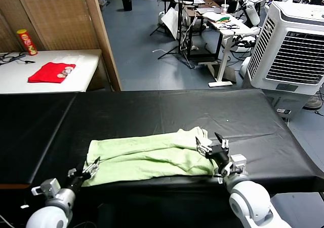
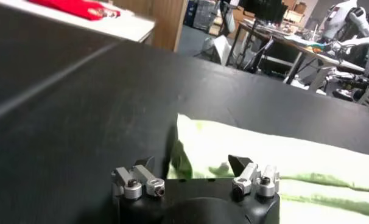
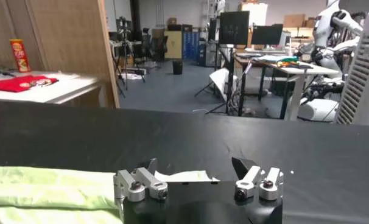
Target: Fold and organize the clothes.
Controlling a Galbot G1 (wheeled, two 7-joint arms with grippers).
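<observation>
A pale green T-shirt (image 1: 147, 159) lies folded into a long band across the near part of the black table (image 1: 167, 109), running left to right close to the near edge. The left gripper (image 1: 91, 168) sits at the band's near left corner; the left wrist view shows its two fingers spread apart with the shirt's edge (image 2: 245, 152) lying just beyond and between them, and no fabric is clamped. The right gripper (image 1: 212, 144) is at the band's right end, above the bunched fabric there; its fingers likewise stand parted in the right wrist view, with a pale scrap of the shirt (image 3: 184, 176) showing between them. Whether the right fingertips actually touch the cloth cannot be judged from these angles. The surface of the shirt is creased along its length, with a fold line running through the middle. Well apart from the work, on a white side table (image 1: 76, 78) at the far left, rest a small red garment (image 1: 51, 72) and an upright snack canister (image 1: 27, 41). A large white air cooler (image 1: 291, 45) stands beyond the table's far right corner.
</observation>
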